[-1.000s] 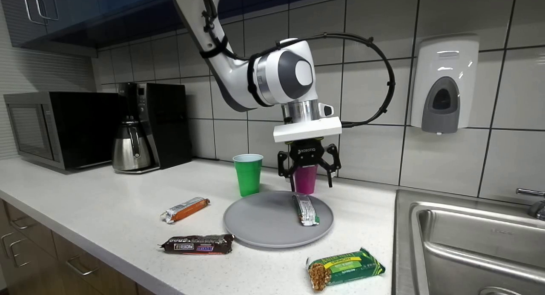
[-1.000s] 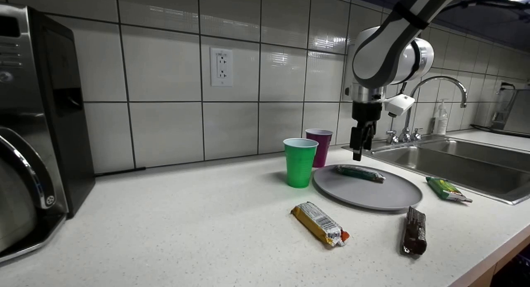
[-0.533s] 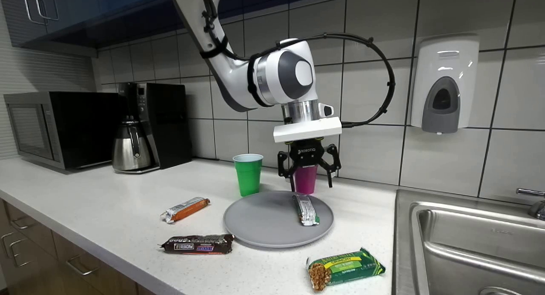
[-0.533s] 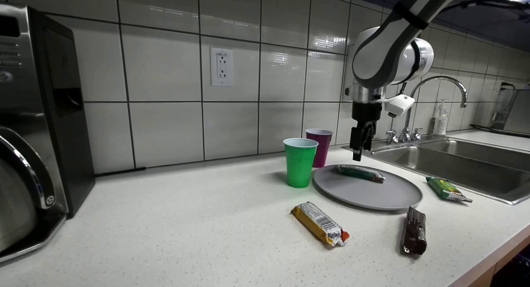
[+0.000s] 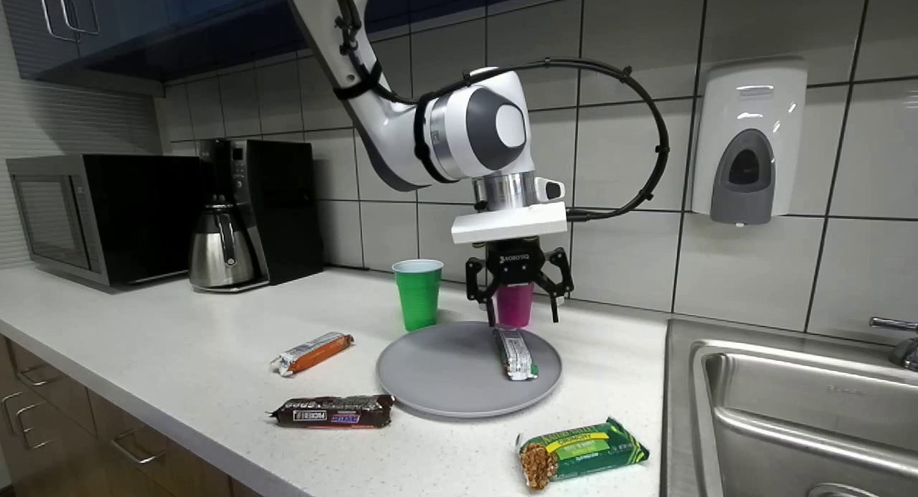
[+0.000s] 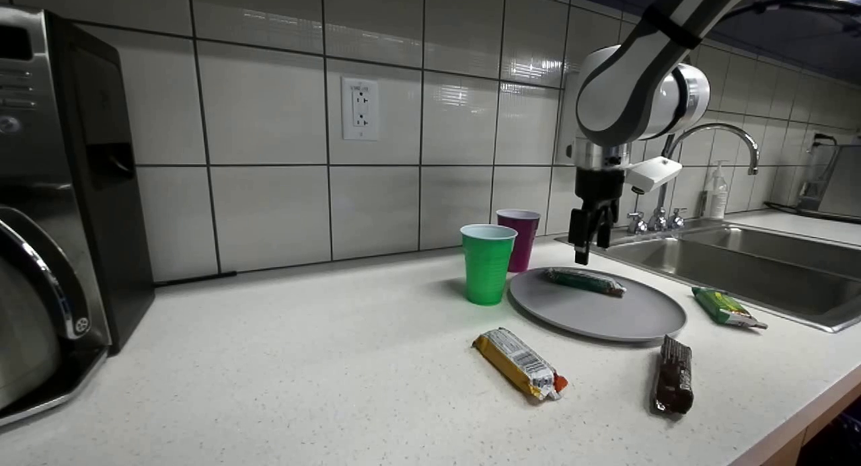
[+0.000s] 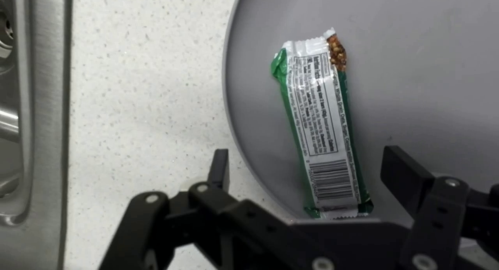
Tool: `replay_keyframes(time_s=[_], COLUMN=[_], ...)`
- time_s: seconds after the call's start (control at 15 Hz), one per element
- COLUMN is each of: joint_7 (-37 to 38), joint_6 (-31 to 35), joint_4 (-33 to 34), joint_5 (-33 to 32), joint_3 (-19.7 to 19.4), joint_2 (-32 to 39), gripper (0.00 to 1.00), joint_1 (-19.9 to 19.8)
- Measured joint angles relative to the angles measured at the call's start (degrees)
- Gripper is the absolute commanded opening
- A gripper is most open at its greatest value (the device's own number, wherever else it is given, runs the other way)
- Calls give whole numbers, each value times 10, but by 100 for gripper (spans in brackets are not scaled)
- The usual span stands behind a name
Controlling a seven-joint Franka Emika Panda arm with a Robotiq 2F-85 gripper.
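My gripper hangs pointing down above the back part of a grey round plate, fingers wide apart and nothing between them. Under it on the plate lies a granola bar in a green and white wrapper, label side up. In the wrist view the bar's barcode end sits between the two open fingers without touching them; one finger is over the counter beyond the plate's rim, the other over the plate. A magenta cup stands behind the gripper, partly hidden by it in that exterior view, with a green cup nearby.
Around the plate lie an orange-wrapped bar, a dark brown bar and another green bar. A steel sink borders the counter. A coffee maker and microwave stand farther off, and a tiled wall runs behind.
Over the last half second the arm has kept its height and the wrist has shifted a little. The fingers remain wide apart. The bars, plate and cups have not moved.
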Motion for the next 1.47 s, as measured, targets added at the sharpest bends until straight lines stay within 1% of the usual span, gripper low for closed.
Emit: replay_keyframes(time_s=[0.33,0.6,1.07,1.47], joint_7=[32,70,180,264], joint_6=[2,10,24,45], joint_4=[-23,-50,-106,-150], joint_5=[-9,-38,-106,-125], joint_3=[-13,-27,-52,-64], joint_2=[-23,-52,-91,-108], gripper=[100,100,100,100], joint_1=[3,4,11,15])
